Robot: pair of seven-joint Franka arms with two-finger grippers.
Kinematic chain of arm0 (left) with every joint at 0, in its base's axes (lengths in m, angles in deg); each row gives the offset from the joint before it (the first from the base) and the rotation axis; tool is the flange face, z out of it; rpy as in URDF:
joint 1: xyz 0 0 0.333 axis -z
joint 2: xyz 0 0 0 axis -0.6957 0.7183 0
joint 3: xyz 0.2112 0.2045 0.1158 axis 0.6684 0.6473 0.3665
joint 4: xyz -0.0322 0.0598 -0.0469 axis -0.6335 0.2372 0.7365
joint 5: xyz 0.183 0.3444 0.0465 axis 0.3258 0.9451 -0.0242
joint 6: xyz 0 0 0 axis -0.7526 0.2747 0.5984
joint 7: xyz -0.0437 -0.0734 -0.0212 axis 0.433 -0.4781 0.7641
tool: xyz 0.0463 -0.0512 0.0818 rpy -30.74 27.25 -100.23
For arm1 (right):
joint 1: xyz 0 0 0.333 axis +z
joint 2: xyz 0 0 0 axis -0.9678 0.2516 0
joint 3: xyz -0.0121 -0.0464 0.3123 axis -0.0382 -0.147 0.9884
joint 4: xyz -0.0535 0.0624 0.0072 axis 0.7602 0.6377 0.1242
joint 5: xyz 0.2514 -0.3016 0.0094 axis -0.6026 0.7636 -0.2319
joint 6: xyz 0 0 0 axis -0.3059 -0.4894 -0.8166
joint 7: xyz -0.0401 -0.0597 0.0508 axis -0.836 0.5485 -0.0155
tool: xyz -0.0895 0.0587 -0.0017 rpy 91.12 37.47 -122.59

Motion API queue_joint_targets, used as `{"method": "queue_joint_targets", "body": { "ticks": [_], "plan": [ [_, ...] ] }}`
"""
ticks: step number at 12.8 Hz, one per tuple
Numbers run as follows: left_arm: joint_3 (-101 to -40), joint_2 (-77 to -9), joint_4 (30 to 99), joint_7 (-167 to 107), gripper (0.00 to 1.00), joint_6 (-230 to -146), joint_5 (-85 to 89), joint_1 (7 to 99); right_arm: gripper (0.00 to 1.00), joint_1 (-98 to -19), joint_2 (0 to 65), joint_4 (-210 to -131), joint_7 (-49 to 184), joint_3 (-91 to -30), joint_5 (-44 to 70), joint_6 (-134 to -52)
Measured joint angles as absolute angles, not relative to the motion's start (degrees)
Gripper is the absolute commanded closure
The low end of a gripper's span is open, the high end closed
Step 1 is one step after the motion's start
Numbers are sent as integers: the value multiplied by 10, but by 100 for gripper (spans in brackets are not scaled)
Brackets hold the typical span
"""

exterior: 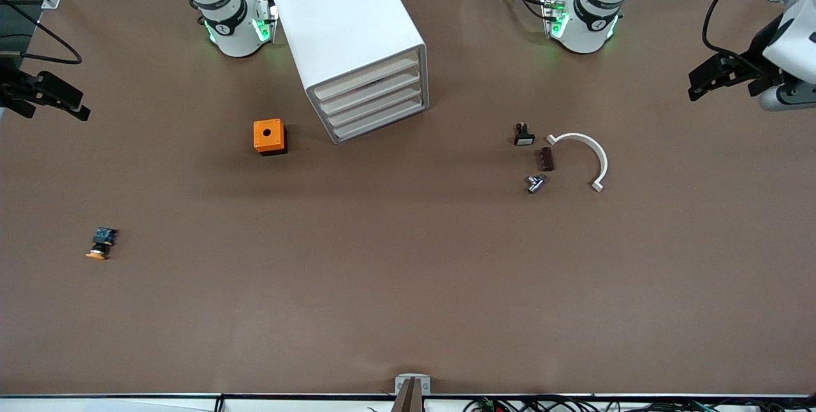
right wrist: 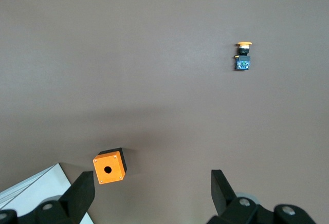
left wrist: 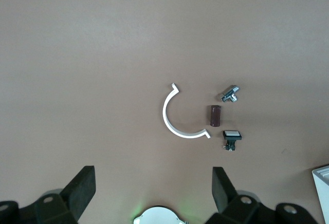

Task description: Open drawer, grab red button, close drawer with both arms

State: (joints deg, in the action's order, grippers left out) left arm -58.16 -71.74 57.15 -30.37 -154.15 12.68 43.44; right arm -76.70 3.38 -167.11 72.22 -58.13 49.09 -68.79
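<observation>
While both arms wait at the table's ends, the brown table (exterior: 408,310) carries the white cabinet (exterior: 347,23), set at an angle between the two arm bases and closer to the right arm's base. Its four beige-fronted drawers face the front camera; the top drawer (exterior: 368,79) sits pushed in like the three below it. Red-capped button not visible in any view.

Left gripper (exterior: 723,75) hangs over the left arm's end of the table, jaws spread wide, nothing in them; left wrist view shows its two black fingers (left wrist: 82,188) far apart over the table. Right gripper (exterior: 44,96) is over the right arm's end, jaws also spread wide and holding nothing.

Orange cube with hole (exterior: 269,136) sits beside the cabinet, toward the right arm's end. White curved arc piece (exterior: 600,151) lies toward the left arm's end. Just beside it: a small black switch with white face (exterior: 523,135), a dark brown block (exterior: 546,159), a small silver metal part (exterior: 535,183), close together but apart. Orange-capped button (exterior: 101,243) lies alone, nearer the front camera, toward the right arm's end.
</observation>
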Motion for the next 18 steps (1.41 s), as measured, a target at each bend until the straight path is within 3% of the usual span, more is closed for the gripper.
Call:
{"method": "queue_joint_targets", "body": {
  "ticks": [11,18],
  "plan": [
    [-601,-544,571,-637,0,-1576,21,469,0,-770,36,-1650,721,-580,491,-678],
    [-604,-452,551,-959,0,-1588,-57,544,0,-774,157,-1636,720,-580,506,-687]
  ]
}}
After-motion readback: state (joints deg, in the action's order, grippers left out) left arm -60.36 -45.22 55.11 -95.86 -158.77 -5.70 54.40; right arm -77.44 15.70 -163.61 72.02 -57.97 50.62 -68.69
